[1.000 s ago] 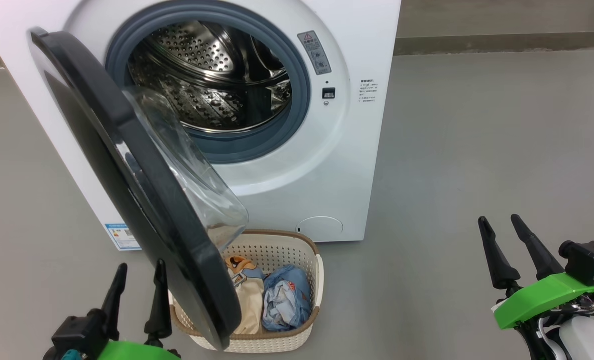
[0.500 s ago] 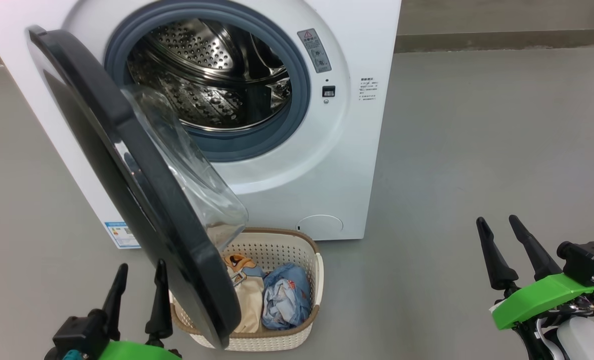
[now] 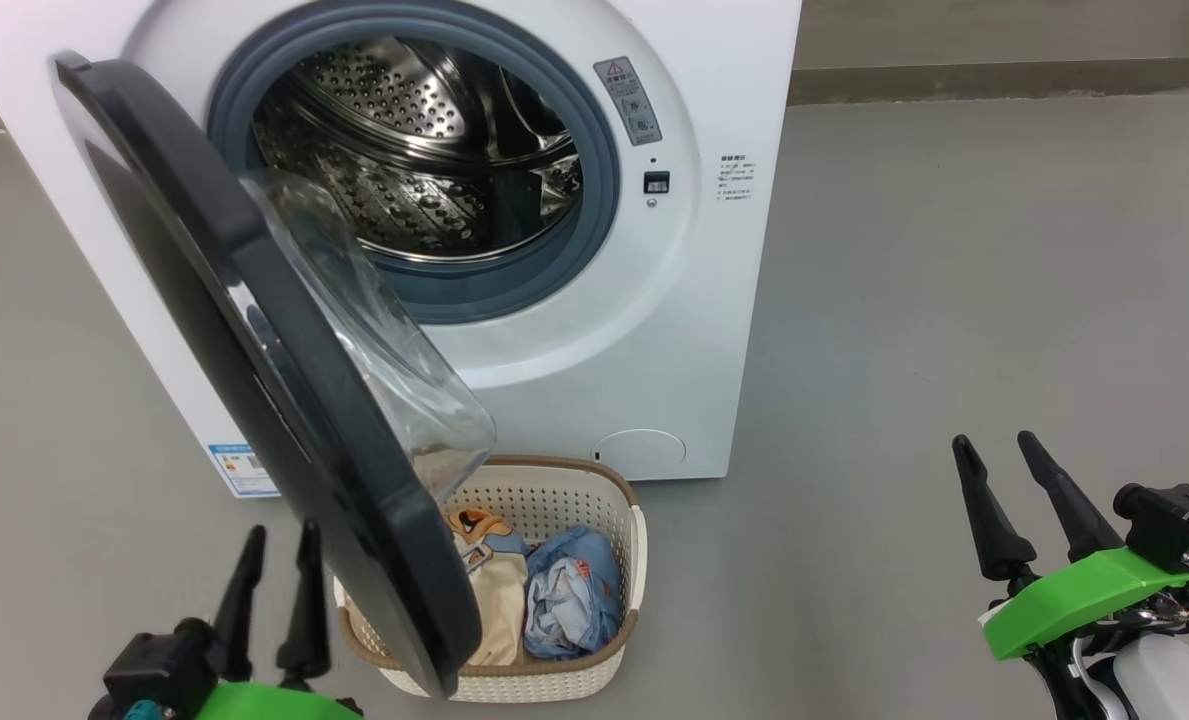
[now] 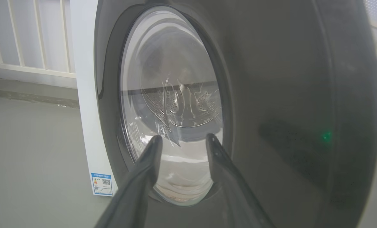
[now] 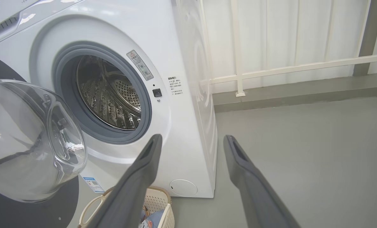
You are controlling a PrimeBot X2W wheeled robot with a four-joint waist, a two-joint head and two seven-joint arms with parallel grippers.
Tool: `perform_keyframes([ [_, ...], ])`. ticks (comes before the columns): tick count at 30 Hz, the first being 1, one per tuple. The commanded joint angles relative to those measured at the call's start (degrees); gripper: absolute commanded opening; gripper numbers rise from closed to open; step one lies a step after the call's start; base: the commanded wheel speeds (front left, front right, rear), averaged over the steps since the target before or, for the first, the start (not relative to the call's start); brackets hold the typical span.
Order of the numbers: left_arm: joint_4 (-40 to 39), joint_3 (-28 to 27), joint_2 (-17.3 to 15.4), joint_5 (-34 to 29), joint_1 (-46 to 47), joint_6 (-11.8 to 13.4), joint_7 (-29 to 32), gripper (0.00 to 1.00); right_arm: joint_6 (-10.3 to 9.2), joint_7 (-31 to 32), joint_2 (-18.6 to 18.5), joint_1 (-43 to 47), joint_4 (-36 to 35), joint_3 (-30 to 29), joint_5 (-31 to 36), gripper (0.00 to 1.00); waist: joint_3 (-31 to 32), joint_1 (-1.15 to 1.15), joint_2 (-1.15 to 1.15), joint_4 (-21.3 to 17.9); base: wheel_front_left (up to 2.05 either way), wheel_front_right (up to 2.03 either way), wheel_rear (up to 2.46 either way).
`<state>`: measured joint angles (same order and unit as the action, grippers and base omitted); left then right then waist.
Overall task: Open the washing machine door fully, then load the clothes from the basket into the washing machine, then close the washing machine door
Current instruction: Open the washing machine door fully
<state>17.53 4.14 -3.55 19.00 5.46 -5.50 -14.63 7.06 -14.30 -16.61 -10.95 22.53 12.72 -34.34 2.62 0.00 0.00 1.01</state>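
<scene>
Washing machine door (image 3: 354, 500) stands just ahead of the left gripper (image 3: 282, 535), whose fingers (image 4: 145, 171) are parted and empty and point at its outer face. Hinged on the left of the washing machine (image 3: 654, 350), it is half open, its free edge over the basket (image 3: 634, 540) and partly hiding the clothes (image 3: 554, 590). The right gripper (image 3: 996, 445), fingers spread and empty, hovers well apart. Swinging the door wider likely falls to the nearer left arm.

The grey floor (image 3: 954, 300) bears the washing machine (image 3: 654, 330) and the basket (image 3: 564, 500).
</scene>
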Motion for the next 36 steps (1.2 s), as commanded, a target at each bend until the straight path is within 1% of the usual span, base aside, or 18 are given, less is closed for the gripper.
perform_keyframes([
  [1,-0.9,-1.9,-0.5,-0.5,1.6,-0.2,-0.4,0.00,0.43,-0.7,-0.8,-0.6,-1.1,0.7,-0.3,1.00,0.0,0.00,0.00,0.0,0.00,0.00,0.00],
  [5,-1.7,-2.1,-0.5,-0.5,1.6,-0.3,-0.4,0.00,0.43,-0.7,-0.8,-0.5,-1.2,0.6,-0.2,1.00,0.1,0.00,0.00,0.0,0.00,0.00,0.00],
  [8,-3.7,-2.8,-0.3,-0.7,1.8,-0.1,-0.4,0.00,0.43,-0.7,-0.8,-0.4,-1.3,0.5,-0.2,1.00,0.1,0.00,0.00,0.2,0.00,0.00,0.00],
  [12,-8.6,-3.6,-0.1,-1.7,1.6,0.1,-0.4,0.00,0.43,-0.7,-0.7,-0.3,-1.3,0.6,-0.2,1.00,0.2,0.00,0.00,0.4,0.00,0.00,0.00],
  [20,-20.2,-2.6,0.4,-3.3,0.9,0.0,-0.4,0.00,0.43,-0.7,-0.8,-0.2,-1.4,0.8,-0.3,1.00,0.2,0.00,0.00,0.6,0.00,0.00,0.00],
  [29,-30.4,3.3,0.6,-4.3,0.5,-0.2,-0.3,0.00,0.43,-0.7,-0.6,-0.3,-1.4,1.2,-0.5,1.00,0.0,0.00,0.00,0.5,0.00,0.00,0.00],
  [31,-31.4,5.1,0.6,-4.2,0.3,-0.3,0.7,0.00,0.43,-0.7,-0.5,-0.3,-1.4,1.3,-0.5,1.00,-0.1,0.00,0.00,0.3,0.00,0.00,0.00],
  [32,-31.8,7.3,0.6,-4.0,0.1,-0.5,1.9,0.00,0.43,-0.7,-0.4,-0.3,-1.4,1.4,-0.5,1.00,-0.2,0.00,0.00,0.2,0.00,0.00,0.00],
  [36,-31.5,11.2,0.6,-3.4,-0.3,-0.9,3.7,0.00,0.43,-0.7,-0.2,-0.4,-1.4,1.7,-0.5,1.00,-0.3,0.00,0.00,-0.3,0.00,0.00,0.00],
])
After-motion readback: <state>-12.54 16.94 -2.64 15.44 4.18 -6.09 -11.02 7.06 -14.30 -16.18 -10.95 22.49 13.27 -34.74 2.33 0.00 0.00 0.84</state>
